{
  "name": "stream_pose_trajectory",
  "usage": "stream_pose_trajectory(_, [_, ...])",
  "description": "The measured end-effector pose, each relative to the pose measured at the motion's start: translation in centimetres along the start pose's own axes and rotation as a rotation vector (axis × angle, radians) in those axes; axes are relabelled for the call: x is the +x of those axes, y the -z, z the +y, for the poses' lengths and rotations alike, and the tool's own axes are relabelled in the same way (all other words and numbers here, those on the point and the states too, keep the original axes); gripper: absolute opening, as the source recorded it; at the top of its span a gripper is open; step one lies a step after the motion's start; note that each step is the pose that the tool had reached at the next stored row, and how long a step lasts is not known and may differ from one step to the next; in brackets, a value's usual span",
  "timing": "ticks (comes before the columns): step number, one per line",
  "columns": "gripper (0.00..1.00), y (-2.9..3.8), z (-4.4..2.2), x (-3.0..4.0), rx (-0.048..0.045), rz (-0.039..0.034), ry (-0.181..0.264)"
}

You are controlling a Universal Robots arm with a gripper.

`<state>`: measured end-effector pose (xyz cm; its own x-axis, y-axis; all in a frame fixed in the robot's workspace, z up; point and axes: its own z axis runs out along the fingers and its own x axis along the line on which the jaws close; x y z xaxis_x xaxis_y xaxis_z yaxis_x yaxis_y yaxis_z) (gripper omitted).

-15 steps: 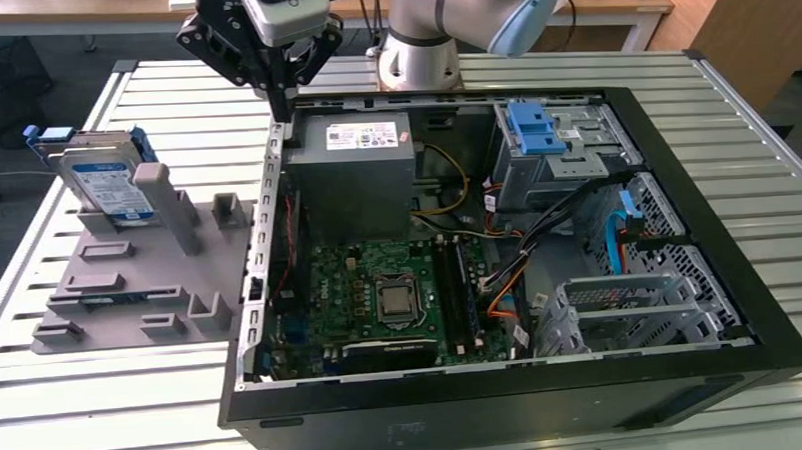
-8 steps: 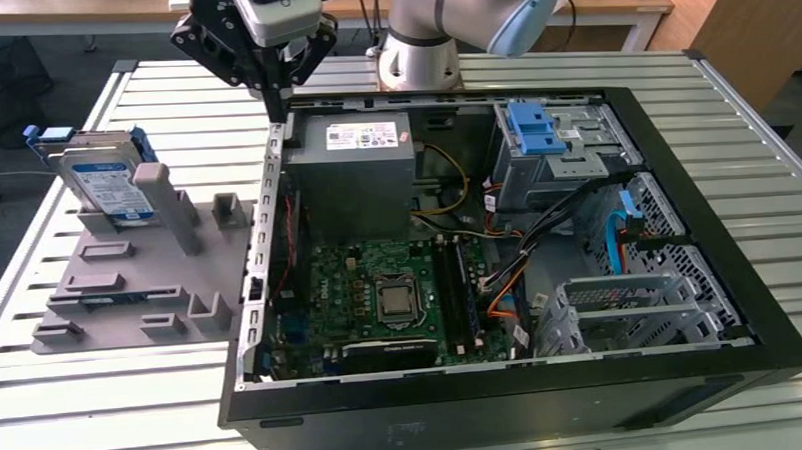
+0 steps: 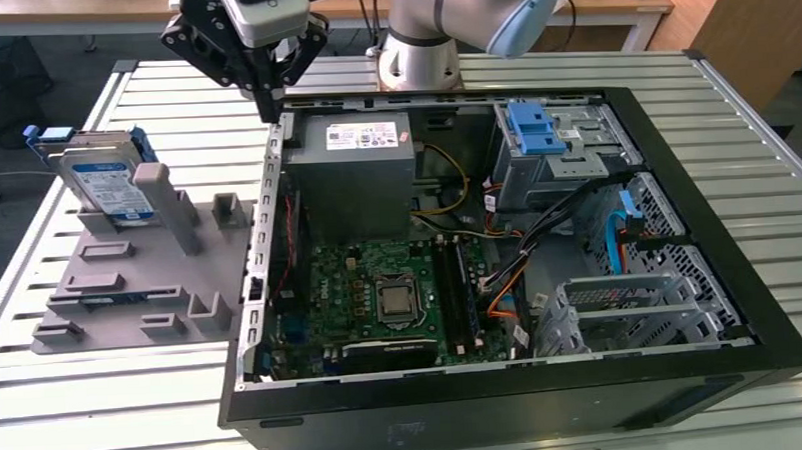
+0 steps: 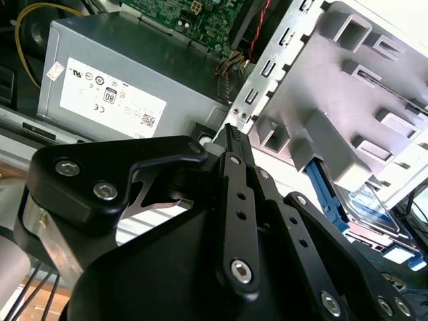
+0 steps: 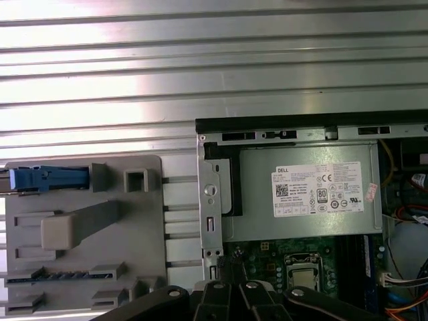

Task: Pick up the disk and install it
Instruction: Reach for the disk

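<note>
claw [image 3: 266, 112] hangs with its tips pointing down, clenched together on nothing, over the far left edge of the case as the exterior view shows it.

slatted metal table [image 3: 759, 152] carries everything. on it lies the open computer case [image 3: 515, 413], side panel off, board and cables exposed. largest thing inside is the grey power supply box [image 3: 359, 176], in the far corner almost directly below the claw; this is not the part wanted. towards the exterior view's right sit metal drive cages, one with a blue latch [image 3: 538, 130] on top.

outside the case, at the exterior view's left, a grey moulded holder [image 3: 123, 285] lies flat on the table, just beside the case wall. the disk [image 3: 109, 187] stands on edge in a slot at the holder's far end, labelled face turned roughly towards the camera, leaning a little, untouched. its blue carrier frame [image 5: 50, 178] appears in the first wrist view from above as a thin strip, so the narrow top edge faces up.

the relation that matters: the disk lies well apart from the claw, off to the exterior view's left and lower, across the holder from the case wall. as i judge it, the pick-up has not begun.
</note>
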<state>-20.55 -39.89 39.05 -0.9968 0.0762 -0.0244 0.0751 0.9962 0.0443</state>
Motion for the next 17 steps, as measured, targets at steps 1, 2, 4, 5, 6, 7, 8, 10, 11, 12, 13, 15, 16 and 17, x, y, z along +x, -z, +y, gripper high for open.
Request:
stream_pose_trajectory(1, [0.11, 0.00, -0.01, 0.08, -0.0001, -0.0001, 0.000])
stream_pose_trajectory(2, [0.11, 0.00, -0.01, 0.16, -0.0001, 0.0000, 0.000])
stream_pose_trajectory(4, [0.11, 0.00, -0.02, 0.33, 0.0000, 0.0000, 0.000])
stream_pose_trajectory(5, [0.11, 0.00, -0.03, 0.41, 0.0000, 0.0000, 0.000])
stream_pose_trajectory(6, [0.11, 0.00, -0.04, 0.50, 0.0000, 0.0000, 0.000])
stream_pose_trajectory(7, [0.11, 0.00, -0.04, 0.57, 0.0000, 0.0000, 0.000])
stream_pose_trajectory(8, [0.11, 0.00, -0.04, 0.60, -0.0001, -0.0001, 0.000])
stream_pose_trajectory(10, [0.11, 0.00, -0.04, 0.61, -0.0001, 0.0000, 0.000])
stream_pose_trajectory(11, [0.11, 0.00, -0.04, 0.61, -0.0001, 0.0000, 0.000])
stream_pose_trajectory(12, [0.11, 0.00, -0.04, 0.61, 0.0000, 0.0000, 0.000])
stream_pose_trajectory(13, [0.11, 0.01, -0.05, 0.61, 0.0001, 0.0000, 0.000])
stream_pose_trajectory(15, [0.11, 0.00, -0.05, 0.62, -0.0001, 0.0000, 0.000])
stream_pose_trajectory(16, [0.11, 0.00, -0.05, 0.63, 0.0000, 0.0000, 0.000])
stream_pose_trajectory(17, [0.11, 0.00, -0.05, 0.65, 0.0000, -0.0001, 0.000])
